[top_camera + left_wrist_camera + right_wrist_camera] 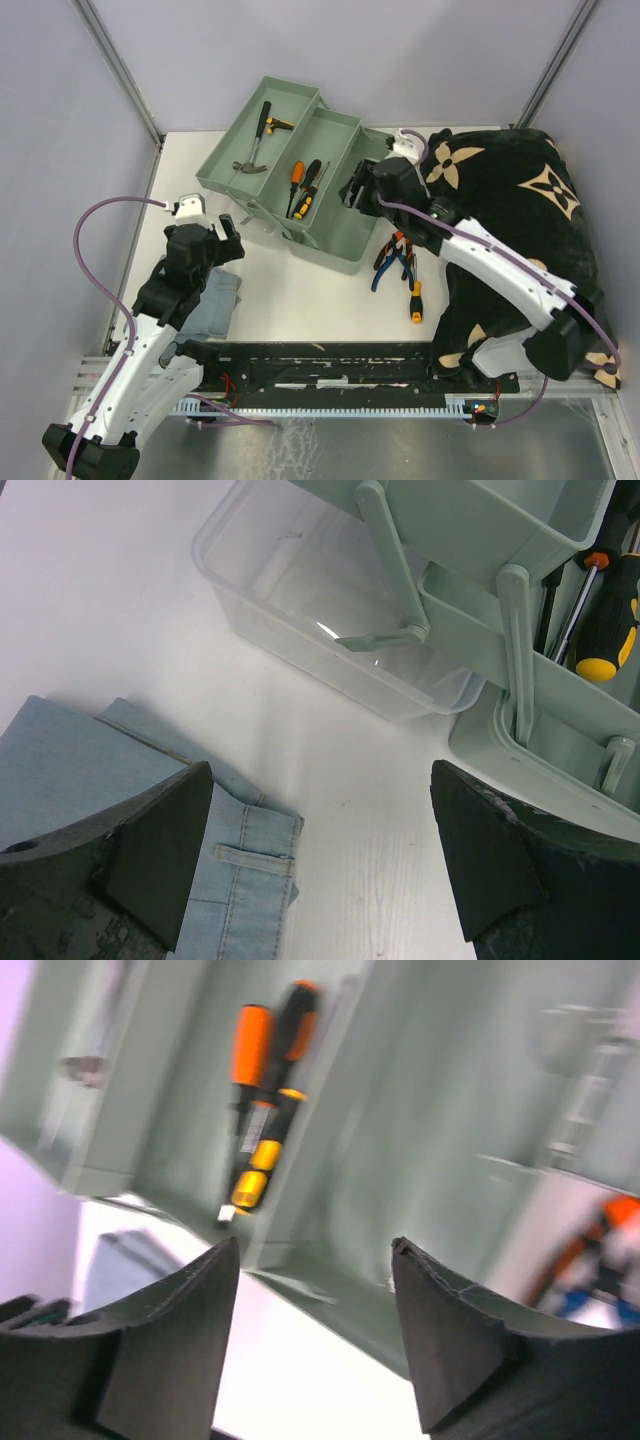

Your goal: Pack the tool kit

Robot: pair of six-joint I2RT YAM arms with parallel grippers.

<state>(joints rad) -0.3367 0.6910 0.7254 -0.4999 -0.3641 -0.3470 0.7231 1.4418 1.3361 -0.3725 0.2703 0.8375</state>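
three screwdrivers [305, 186] lie in the middle tray of the toolbox [325, 238], blurred from my right wrist; the hammer [256, 148] lies in its far tray. the toolbox stands open at the far middle of the table [300, 300], one end hidden beneath my right gripper [315, 1250], fingers apart, empty. my left gripper [320, 770] gapes over the cloth [80, 770].

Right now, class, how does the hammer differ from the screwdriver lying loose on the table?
The hammer lies in the toolbox's left tray; the screwdriver lies outside on the table, near the pliers. The hammer has a dark handle and metal head; the screwdriver's handle is orange and black. Both lie flat.
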